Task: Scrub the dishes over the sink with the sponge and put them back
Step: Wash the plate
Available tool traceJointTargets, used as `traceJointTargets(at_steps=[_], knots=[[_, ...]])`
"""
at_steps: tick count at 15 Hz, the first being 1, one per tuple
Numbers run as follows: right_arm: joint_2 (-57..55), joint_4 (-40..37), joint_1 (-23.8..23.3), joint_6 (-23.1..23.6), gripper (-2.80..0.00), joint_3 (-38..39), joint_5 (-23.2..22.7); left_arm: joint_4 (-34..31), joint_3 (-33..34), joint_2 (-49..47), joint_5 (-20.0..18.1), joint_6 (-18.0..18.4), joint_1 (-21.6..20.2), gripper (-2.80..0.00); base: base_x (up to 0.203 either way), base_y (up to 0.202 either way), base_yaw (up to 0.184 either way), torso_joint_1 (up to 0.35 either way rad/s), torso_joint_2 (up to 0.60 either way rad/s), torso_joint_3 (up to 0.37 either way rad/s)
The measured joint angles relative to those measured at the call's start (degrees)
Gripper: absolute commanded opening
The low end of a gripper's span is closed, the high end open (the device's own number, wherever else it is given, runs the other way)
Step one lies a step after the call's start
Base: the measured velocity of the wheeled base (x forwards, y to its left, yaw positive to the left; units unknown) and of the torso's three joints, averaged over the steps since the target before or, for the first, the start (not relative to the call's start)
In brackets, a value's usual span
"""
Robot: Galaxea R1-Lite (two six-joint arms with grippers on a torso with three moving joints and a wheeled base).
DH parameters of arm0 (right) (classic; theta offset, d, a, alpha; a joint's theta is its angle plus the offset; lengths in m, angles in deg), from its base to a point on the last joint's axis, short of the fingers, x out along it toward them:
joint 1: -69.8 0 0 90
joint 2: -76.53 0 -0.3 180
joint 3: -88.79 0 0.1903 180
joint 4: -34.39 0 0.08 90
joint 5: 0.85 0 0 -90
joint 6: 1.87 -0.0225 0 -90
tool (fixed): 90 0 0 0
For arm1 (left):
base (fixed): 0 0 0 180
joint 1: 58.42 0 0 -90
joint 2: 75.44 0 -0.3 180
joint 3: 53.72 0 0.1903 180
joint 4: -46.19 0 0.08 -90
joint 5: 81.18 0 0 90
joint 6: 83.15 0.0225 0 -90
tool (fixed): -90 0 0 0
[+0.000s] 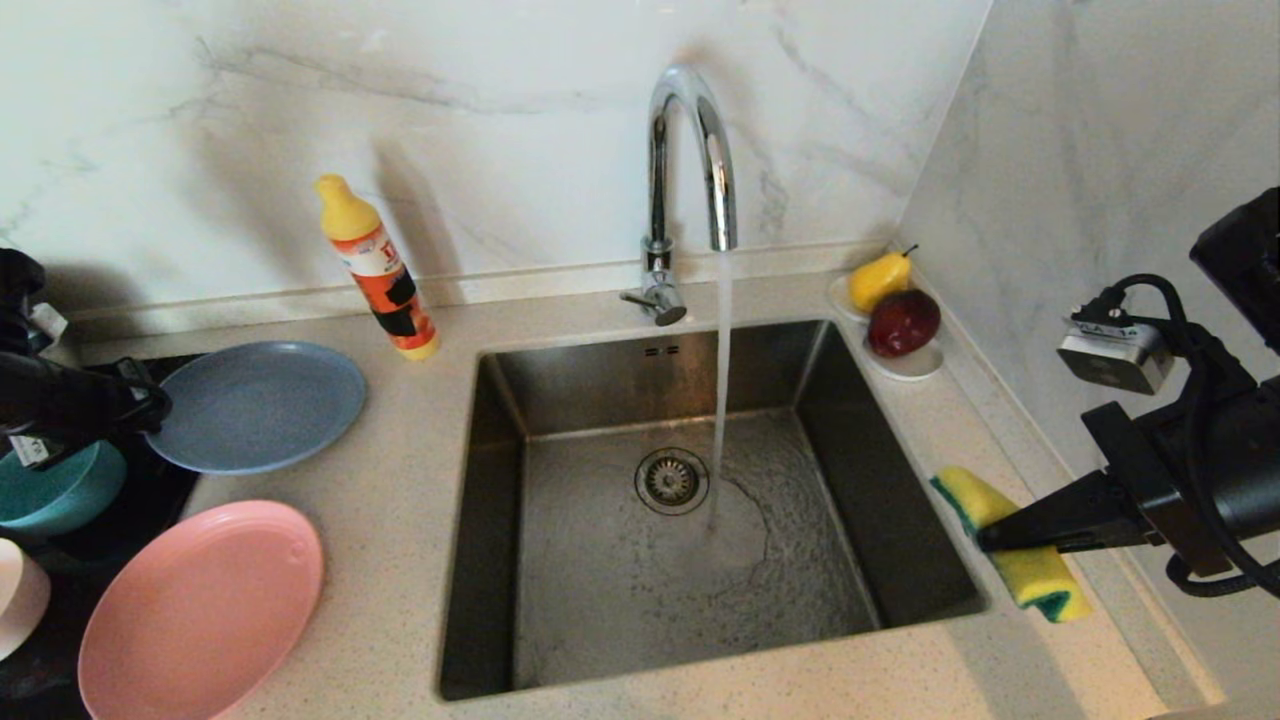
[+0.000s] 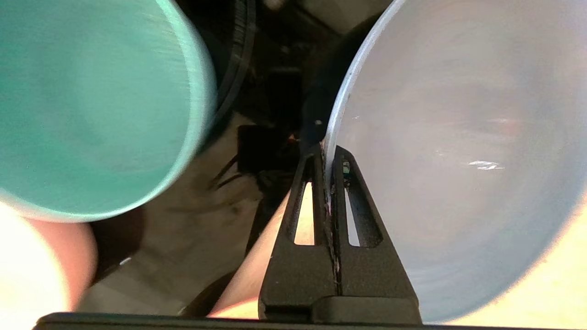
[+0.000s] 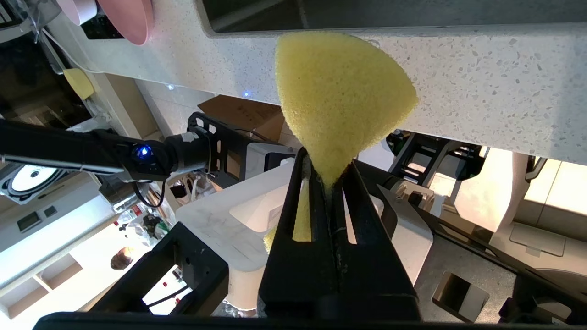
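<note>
Sponge (image 1: 1010,545) is clamped in the right gripper (image 1: 985,541) beside the sink (image 1: 500,480); left gripper (image 2: 328,153) pinches the grey-blue plate (image 1: 262,405) rim, near the soap bottle (image 1: 378,268).

I am looking at white marble walls (image 1: 500,110) meeting in a corner, a speckled beige counter (image 1: 400,480), light glinting off the chrome tap (image 1: 690,150).

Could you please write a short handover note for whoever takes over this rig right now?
Left end effector: shut on the rim of the grey-blue plate, left of the sink.
Right end effector: shut on the sponge, held over the sink's right edge.
Tap is running.
Salmon-pink plate, teal bowl and pale bowl wait on the left.
Done: plate and sponge gripped. Left: scrub every dish, put them back.
</note>
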Motion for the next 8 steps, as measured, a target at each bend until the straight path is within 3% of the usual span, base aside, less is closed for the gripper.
traceJointTargets(at_steps=[8], knots=[[0.33, -0.06, 0.00, -0.09, -2.80, 0.35, -0.09, -4.71, -1.85, 10.21, -0.29, 0.95, -4.13, -2.80, 0.000, 0.000, 0.000, 0.000, 0.00, 0.000]])
